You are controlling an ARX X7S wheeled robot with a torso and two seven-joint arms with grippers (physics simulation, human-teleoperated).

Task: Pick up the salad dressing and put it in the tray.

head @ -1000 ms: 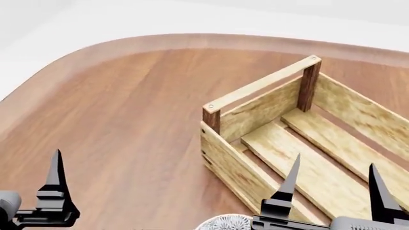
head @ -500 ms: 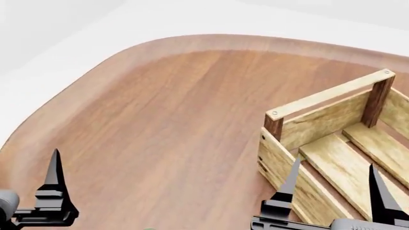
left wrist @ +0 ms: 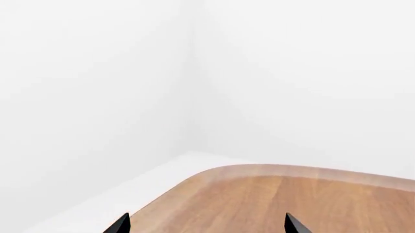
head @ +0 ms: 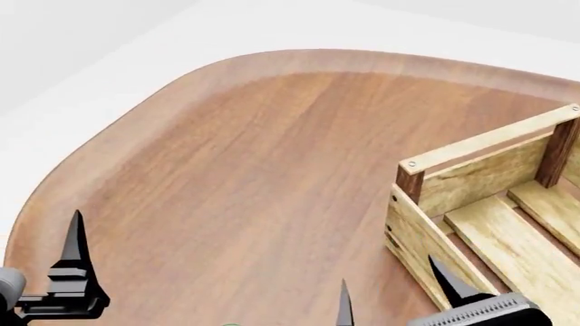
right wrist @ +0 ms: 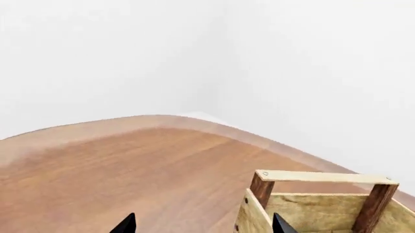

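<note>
The view had swung left, sliding the tray (head: 471, 204) rightward on the bench (head: 236, 170); both grippers' fingers stood open and empty, the dressing unseen

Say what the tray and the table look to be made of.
Tray: apparently unfinished light wood slats with visible grain, darker brown corner posts and small screw heads on the top rail. Table: seemingly reddish-brown wood or veneer, smooth, with streaked grain and a rounded rim. Being renders, only appearance counts.

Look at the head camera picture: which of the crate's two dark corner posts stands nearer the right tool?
The post at the crate's near end, where the top rail starts. The other post sits farther back, by the picture's right edge, away from the right tool.
</note>
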